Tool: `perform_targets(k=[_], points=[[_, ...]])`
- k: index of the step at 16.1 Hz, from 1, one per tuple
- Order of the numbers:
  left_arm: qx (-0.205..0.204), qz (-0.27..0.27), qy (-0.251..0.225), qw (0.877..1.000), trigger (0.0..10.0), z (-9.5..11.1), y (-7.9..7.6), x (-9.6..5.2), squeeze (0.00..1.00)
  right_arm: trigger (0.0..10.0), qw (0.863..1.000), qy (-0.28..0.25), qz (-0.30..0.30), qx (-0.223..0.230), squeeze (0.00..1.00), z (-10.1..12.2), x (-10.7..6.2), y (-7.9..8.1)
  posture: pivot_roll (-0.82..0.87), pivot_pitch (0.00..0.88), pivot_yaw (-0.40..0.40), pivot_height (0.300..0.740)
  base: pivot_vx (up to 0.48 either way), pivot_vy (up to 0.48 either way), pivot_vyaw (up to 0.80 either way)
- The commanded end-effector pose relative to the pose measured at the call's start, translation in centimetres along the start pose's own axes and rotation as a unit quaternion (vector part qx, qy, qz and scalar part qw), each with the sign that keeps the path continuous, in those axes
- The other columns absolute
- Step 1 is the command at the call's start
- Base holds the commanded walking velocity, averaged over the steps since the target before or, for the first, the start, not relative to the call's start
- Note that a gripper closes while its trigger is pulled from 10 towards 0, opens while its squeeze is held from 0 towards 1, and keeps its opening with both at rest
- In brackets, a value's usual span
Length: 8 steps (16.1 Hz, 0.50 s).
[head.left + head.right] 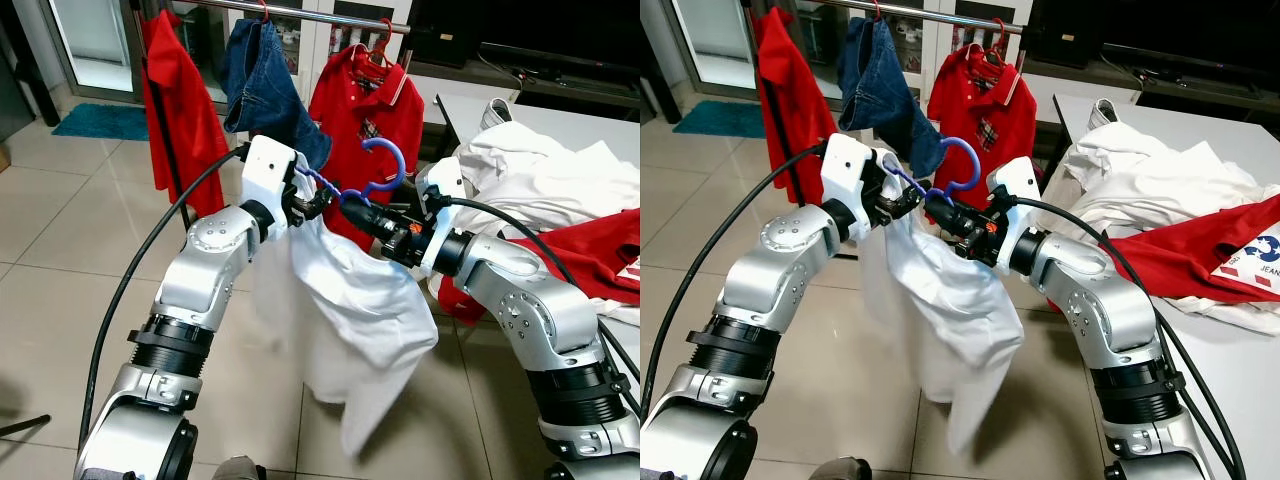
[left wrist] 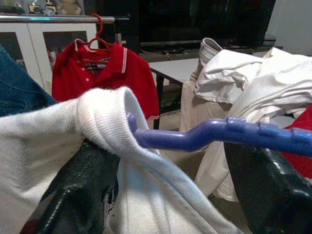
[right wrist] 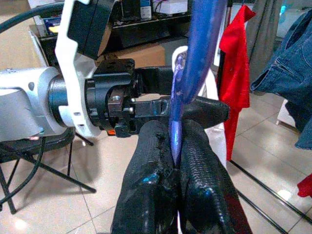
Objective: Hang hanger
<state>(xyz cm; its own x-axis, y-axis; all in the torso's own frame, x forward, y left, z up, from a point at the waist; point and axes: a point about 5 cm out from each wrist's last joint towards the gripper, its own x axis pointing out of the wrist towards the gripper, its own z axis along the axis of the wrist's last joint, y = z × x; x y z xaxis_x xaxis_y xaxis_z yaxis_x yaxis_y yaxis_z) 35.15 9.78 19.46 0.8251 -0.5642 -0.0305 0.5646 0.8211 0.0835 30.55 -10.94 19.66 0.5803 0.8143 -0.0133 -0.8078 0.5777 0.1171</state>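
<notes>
The right arm holds a blue plastic hanger (image 1: 372, 176) carrying a white cotton shirt (image 1: 352, 310) up in mid-air, short of the rail.

Nearest, the white shirt droops from the hanger towards the pale tiled floor (image 1: 60, 250), which lies open to the robot's left. The right gripper (image 3: 176, 161) has its black fingers pinched tight on the hanger's thin blue stem. The left gripper (image 1: 318, 203) straddles the hanger's arm where the shirt's ribbed collar wraps it, fingers spread either side of the bar. To the right, the white worktop (image 1: 1240, 370) is heaped with white clothes (image 1: 1150, 180) and a red shirt whose label reads "JEAN" (image 1: 1252, 262). Beyond, a metal clothes rail (image 1: 320, 14) carries blue denim jeans (image 1: 262, 85) and a red polo shirt (image 1: 368, 110), side by side.
</notes>
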Motion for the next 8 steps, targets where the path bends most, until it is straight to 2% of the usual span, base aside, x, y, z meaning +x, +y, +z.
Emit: perform_targets(k=[1, 3, 8], points=[[0.008, -0.014, -0.005, 1.000, 0.0, 0.3, -1.0, 0.2, 0.00, 10.0, 1.000, -0.010, -0.001, -0.002, 0.00, 0.6, -0.2, 0.0, 0.09, 0.000, -0.087, 0.740, 0.000, 0.000, 0.00], [0.000, -0.015, -0.005, 1.000, 0.0, 0.2, -1.9, 0.1, 0.00, 10.0, 1.000, -0.004, -0.010, 0.004, 0.00, 0.4, -0.2, -0.4, 0.09, 0.000, -0.092, 0.740, 0.000, 0.000, 0.00], [-0.003, -0.008, -0.004, 1.000, 0.0, 0.2, -2.1, 0.0, 0.00, 10.0, 1.000, 0.000, -0.008, 0.010, 0.00, 0.3, -0.3, -0.5, 0.09, 0.000, -0.096, 0.740, 0.000, 0.000, 0.00]])
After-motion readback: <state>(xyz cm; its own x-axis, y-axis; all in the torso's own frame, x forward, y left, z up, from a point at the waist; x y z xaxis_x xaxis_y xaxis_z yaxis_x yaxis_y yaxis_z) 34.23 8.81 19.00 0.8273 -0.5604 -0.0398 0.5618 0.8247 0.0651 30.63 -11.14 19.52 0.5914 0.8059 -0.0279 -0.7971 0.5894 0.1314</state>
